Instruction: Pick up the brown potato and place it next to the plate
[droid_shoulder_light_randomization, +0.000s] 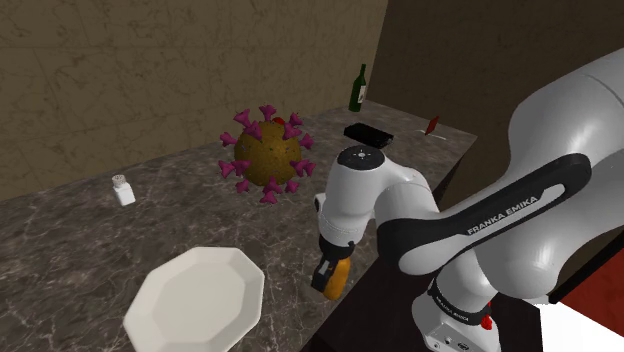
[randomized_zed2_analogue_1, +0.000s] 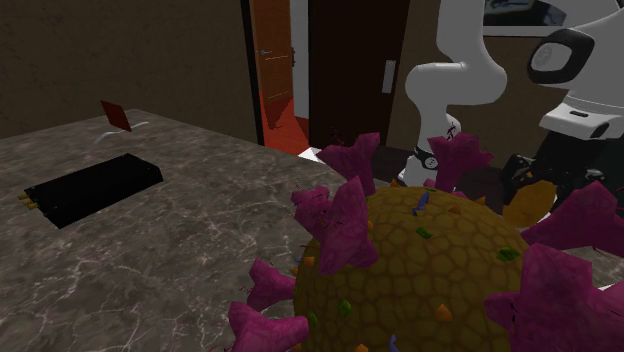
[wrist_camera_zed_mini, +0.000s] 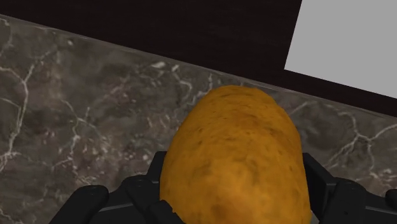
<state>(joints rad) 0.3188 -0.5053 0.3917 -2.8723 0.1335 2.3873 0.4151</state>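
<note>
Already secured: brown potato, orange-brown skin, clasped between the two black fingers of the gripper, which pinched it by its sides.

Location of potato: at the near edge of the dark marble counter, to the shoulder view's right of the plate. It looked raised a little off the stone, though this could not be told for certain.

Plate: white, many-sided, lying flat on the near part of the counter, nothing on it. The potato was near it but apart, with bare stone between.

Other items, none touched by the arm:
- spiked ball, mustard body with magenta prongs, mid-counter, beyond the gripper;
- small white shaker, far to the left of the ball;
- green bottle, upright at the far wall;
- flat black box, near the bottle;
- small red object, far right corner.

Status, as judged: the grasp was done, while the carry and the set-down were left. What was outstanding was a short move toward the shoulder view's left, a lowering onto bare stone just beside the plate's rim, and release. Hazard noted: the counter edge lay close under the potato, so a slip there could have sent it off the counter.
</note>
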